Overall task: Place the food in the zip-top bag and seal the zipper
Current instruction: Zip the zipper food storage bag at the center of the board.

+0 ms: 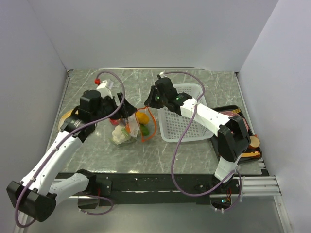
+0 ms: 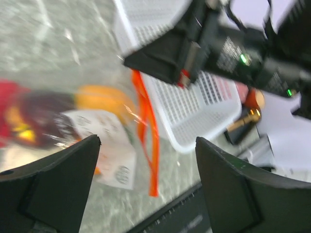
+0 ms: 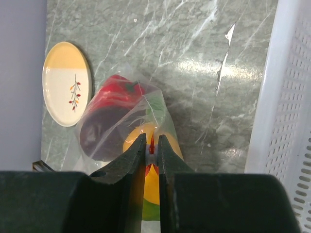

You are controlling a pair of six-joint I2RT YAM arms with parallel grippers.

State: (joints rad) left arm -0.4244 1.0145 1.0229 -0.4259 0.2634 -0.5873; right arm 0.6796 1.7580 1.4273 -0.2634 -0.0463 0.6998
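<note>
Several pieces of food show inside the zip-top bag (image 1: 130, 130): the red pepper (image 3: 114, 94), the dark purple ball (image 3: 99, 133), the orange (image 1: 142, 117) and the white cauliflower (image 1: 119, 135). You'll find the bag lying near the middle of your bench (image 1: 194, 158), just beside the left wall of the white basket (image 1: 182, 121). Your right gripper (image 3: 151, 141) is clenched on the zipper (image 2: 146, 121), pinching the orange-red strip at the bag's mouth. Your left gripper (image 2: 147, 141) is released, its fingers spread wide above the bag, grasping nothing. A small plate (image 3: 67, 82) sits near the bench's left edge.
</note>
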